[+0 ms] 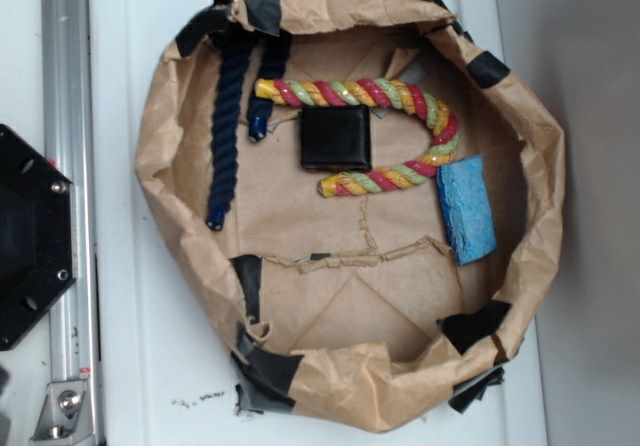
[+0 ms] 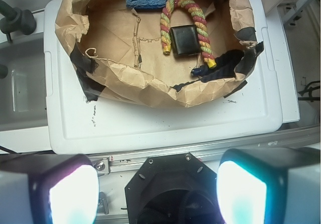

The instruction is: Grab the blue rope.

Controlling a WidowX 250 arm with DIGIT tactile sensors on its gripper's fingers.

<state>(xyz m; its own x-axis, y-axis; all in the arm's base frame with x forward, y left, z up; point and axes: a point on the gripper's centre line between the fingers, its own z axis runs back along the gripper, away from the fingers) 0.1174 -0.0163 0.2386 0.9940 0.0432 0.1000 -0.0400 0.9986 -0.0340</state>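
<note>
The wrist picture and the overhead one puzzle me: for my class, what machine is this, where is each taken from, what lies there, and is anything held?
It is a robot arm. The exterior view looks straight down; the wrist view rides on the arm, so its two fingers frame the bottom, wide apart and holding nothing. A brown paper nest sits on a white lid. Inside lie the blue rope, a striped rope, a black square and a blue sponge.
</note>
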